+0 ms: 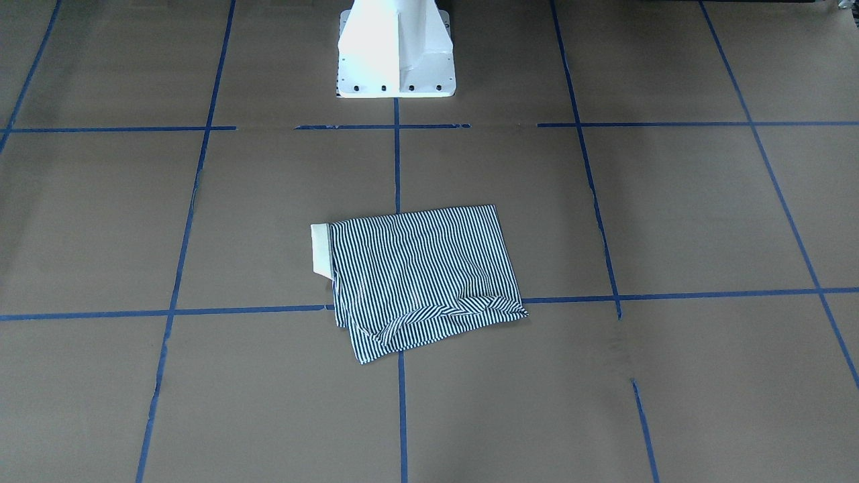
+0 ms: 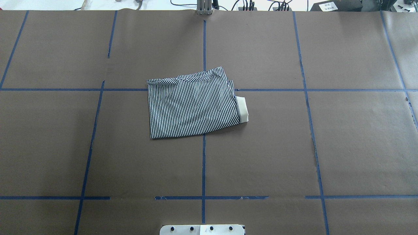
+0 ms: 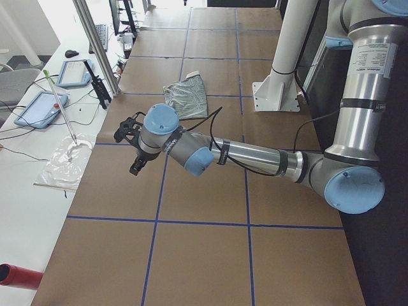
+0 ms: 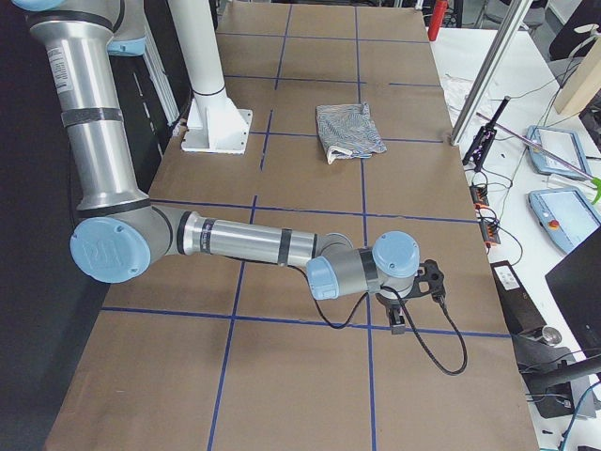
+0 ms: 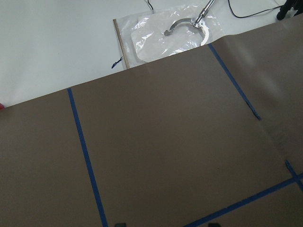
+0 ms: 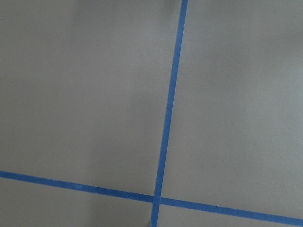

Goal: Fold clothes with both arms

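Overhead exterior view showed the polo shirt [image 2: 192, 104] folded into a compact rectangle near the middle of the brown surface [image 2: 326, 147], astride the central blue tape line [image 2: 203, 163] and overlapping the far cross line. Thin navy-and-white stripes covered its whole upper face. The cream collar [image 2: 242, 109] stuck out at the right end, so the long axis ran left to right with the collar end pointing right. The near edge lay flat and straight; the far edge was rumpled, with a loose fold bunched along it.

Both arms were well apart from the shirt. The left end effector [image 3: 135, 164] hung over the left part of the surface and the right end effector [image 4: 398, 321] over the right part. Only the side views showed them, and I cannot tell how wide the left stood, but the right stood fully open, and neither held anything.
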